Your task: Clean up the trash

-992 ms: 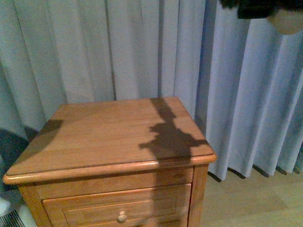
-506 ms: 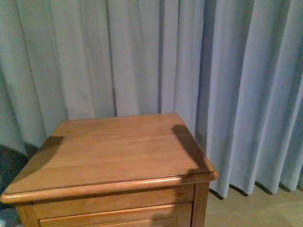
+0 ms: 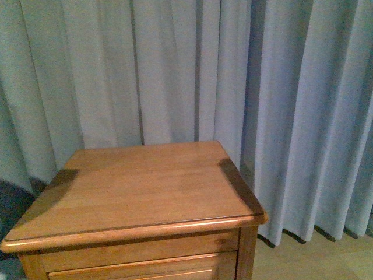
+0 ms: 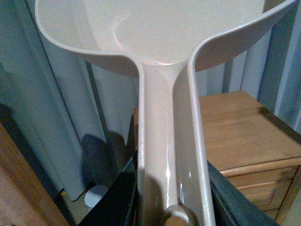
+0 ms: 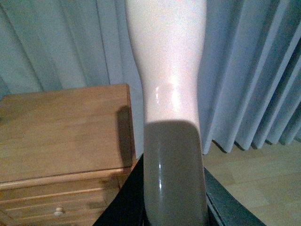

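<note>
Front view, bench: honey-brown wooden bench (image 3: 140, 186), smooth grained top, rounded edge, drawer front below.
Front view, backdrop: pale grey-blue pleated curtain (image 3: 175, 70), soft vertical folds.
Left wrist view, left tool (image 4: 171, 207): dark fingers closed against both sides of the handle of the pinkish-beige plastic dustpan (image 4: 160, 33), a glossy wide scoop narrowing to a channelled handle.
Right wrist view, right tool (image 5: 171, 207): narrow, gripping the glossy beige-and-grey plastic handle (image 5: 167, 70) at its grey part.
Trash: seen in no view; its place relative to either tool cannot be told.
</note>
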